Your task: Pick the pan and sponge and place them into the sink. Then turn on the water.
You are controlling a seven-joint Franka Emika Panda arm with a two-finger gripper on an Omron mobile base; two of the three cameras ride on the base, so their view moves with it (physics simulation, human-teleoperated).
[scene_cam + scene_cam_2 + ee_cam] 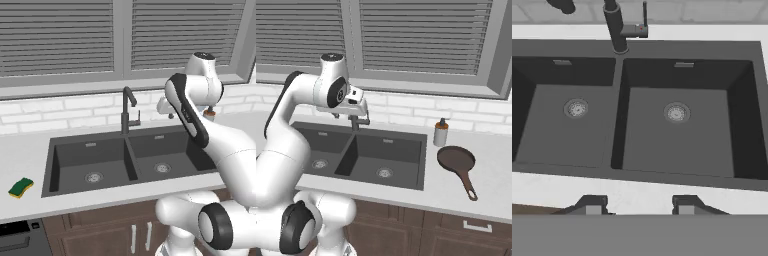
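The dark grey double-basin sink (50, 150) is set into the white counter, and both basins hold nothing but their drains. A green and yellow sponge (21, 187) lies on the counter left of the sink. The dark brown pan (456, 159) rests on the counter right of the sink, with its handle pointing toward the front edge. My gripper (638, 206) hangs high over the sink (747, 115), near the faucet (614, 30), open with nothing between its fingertips. It is far from both the pan and the sponge. Water is out of view at the spout.
A small soap dispenser bottle (441, 132) stands behind the pan, near the tiled wall. The gooseneck faucet (128, 110) rises behind the divider between the basins. A window with shut blinds runs along the back wall.
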